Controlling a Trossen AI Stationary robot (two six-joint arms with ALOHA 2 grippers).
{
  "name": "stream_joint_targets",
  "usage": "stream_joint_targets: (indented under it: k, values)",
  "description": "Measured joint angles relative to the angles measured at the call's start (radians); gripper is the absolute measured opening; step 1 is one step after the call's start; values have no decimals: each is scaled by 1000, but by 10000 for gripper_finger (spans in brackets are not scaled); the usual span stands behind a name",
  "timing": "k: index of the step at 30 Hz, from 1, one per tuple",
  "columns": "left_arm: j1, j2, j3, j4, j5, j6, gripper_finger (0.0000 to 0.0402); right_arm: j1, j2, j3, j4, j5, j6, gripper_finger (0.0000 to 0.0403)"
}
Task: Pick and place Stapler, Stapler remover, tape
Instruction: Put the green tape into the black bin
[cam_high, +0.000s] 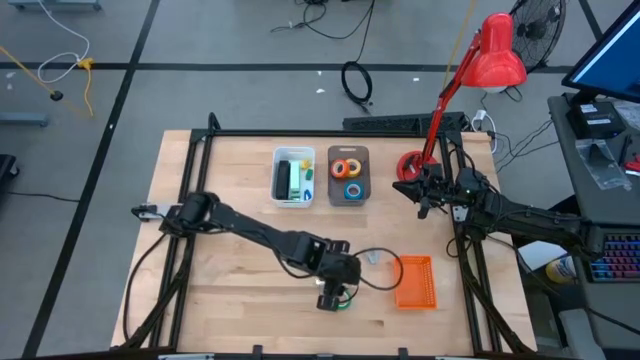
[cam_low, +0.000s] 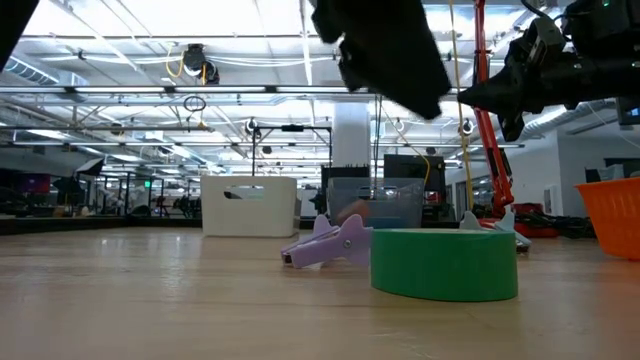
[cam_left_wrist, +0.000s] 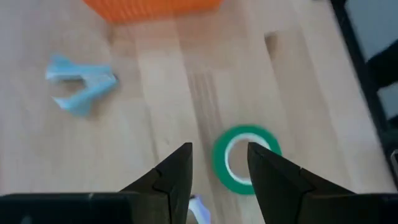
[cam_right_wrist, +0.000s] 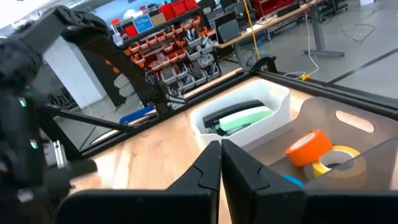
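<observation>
The left gripper (cam_left_wrist: 217, 171) is hovering low over the near middle of the surface (cam_high: 230, 290), its fingers (cam_left_wrist: 177, 171) spread and holding nothing. The green tape (cam_left_wrist: 242, 160) is lying flat on the surface right in front of those fingers, apart from them. The stapler remover (cam_left_wrist: 79, 84) is lying near it, beside the orange basket (cam_high: 415, 282).

The right gripper (cam_right_wrist: 221, 165) is hanging above the far right of the surface near the red lamp (cam_high: 495, 52), fingers pressed together and empty.

The orange tape (cam_right_wrist: 308, 148) and yellow tape (cam_right_wrist: 333, 160) are sitting in the grey tray (cam_high: 349, 152), with the blue tape (cam_high: 353, 190) beside them. The stapler (cam_right_wrist: 239, 119) is lying in the white bin (cam_right_wrist: 273, 127).
</observation>
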Motion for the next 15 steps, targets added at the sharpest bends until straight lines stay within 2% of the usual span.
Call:
stream_joint_targets:
  k: [4, 9, 15]
  values:
    - [-1, 48, 0, 11, 5, -4, 154, 0, 2, 0, -2, 0, 1, 4]
    - [4, 89, 0, 17, 60, -12, 154, 0, 2, 0, -5, 0, -12, 4]
    - [4, 88, -1, 16, 59, -3, 154, 0, 2, 0, -4, 0, -68, 4]
